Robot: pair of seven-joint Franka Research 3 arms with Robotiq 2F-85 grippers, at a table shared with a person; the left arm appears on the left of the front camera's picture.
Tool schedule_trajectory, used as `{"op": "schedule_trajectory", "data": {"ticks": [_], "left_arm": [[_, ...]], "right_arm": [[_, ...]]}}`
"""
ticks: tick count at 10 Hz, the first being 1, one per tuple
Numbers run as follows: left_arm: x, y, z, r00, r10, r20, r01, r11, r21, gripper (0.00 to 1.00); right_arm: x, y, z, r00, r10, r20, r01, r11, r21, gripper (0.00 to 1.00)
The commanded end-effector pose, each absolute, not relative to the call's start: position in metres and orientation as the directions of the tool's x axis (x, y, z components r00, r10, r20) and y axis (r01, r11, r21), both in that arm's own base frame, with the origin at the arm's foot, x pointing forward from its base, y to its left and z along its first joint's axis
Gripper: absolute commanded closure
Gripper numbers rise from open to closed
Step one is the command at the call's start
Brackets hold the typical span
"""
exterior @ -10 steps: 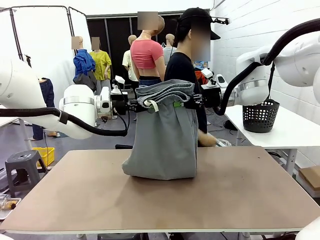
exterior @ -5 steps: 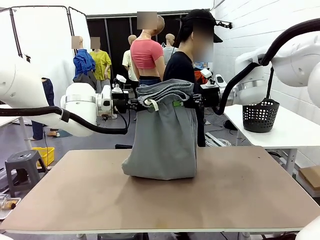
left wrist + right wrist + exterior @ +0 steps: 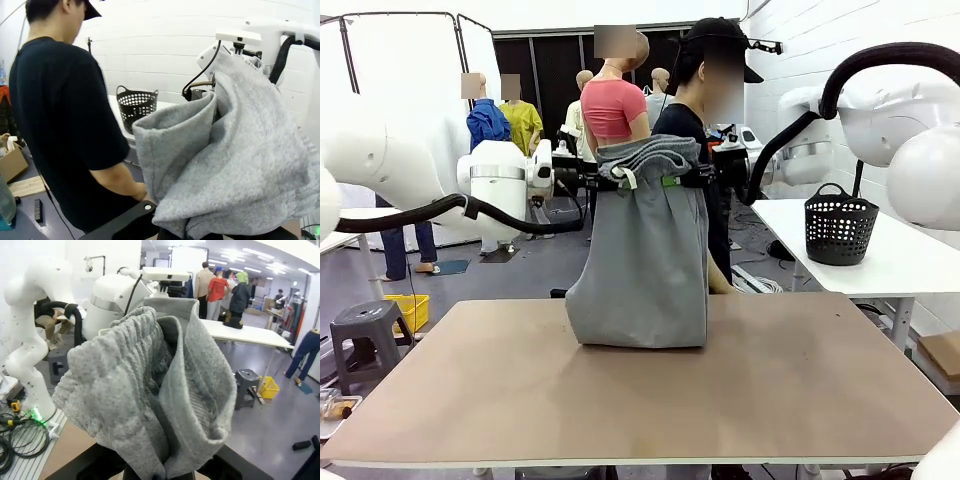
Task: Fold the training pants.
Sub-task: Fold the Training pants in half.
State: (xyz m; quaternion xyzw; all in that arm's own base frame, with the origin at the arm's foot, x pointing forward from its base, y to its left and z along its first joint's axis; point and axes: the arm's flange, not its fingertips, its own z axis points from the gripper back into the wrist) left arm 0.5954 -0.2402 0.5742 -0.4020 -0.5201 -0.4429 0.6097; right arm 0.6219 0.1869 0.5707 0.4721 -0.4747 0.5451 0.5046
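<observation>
Table: brown top, lying bare along the near edge and toward both side edges.

Training pants: light grey, hanging upright as a folded bundle over the middle of the table, toward the far edge; lower end resting on the tabletop, waistband bunched at the top with a pale drawstring end dangling at the left. In the left wrist view and the right wrist view, thick grey folds crowding close against each camera.

Left gripper: reaching in from the left, clamped tight on the left end of the waistband; fingertips buried in fabric.

Right gripper: reaching in from the right, clamped tight on the right end of the waistband, green pad showing at the cloth.

Person: standing just beyond the far edge of the table, behind the pants, in a black T-shirt and dark cap; forearm bent downward in the left wrist view.

Black basket: sitting on a white side table beyond the far right corner.

Grey stool and yellow crate: standing on the floor past the left edge.
</observation>
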Motion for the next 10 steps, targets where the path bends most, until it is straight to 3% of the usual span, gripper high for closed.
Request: {"op": "schedule_trajectory", "data": {"ticks": [1,4,6,10], "left_arm": [[0.630,-0.253,0.599,0.034,-0.133,0.991,0.953,0.302,0.008,1.00],[0.652,-0.260,0.615,-0.092,-0.111,0.990,0.933,0.338,0.124,1.00],[0.653,-0.266,0.623,-0.117,-0.102,0.988,0.934,0.328,0.145,1.00],[0.651,-0.250,0.568,0.003,-0.079,0.997,0.952,0.304,0.021,1.00]], "right_arm": [[0.659,0.200,0.588,-0.072,0.140,0.988,-0.997,-0.025,-0.069,1.00],[0.677,0.199,0.602,-0.203,0.125,0.971,-0.975,0.061,-0.212,1.00],[0.678,0.197,0.615,-0.226,0.124,0.966,-0.971,0.056,-0.234,1.00],[0.662,0.198,0.565,-0.148,0.172,0.974,-0.989,-0.005,-0.150,1.00]]}}
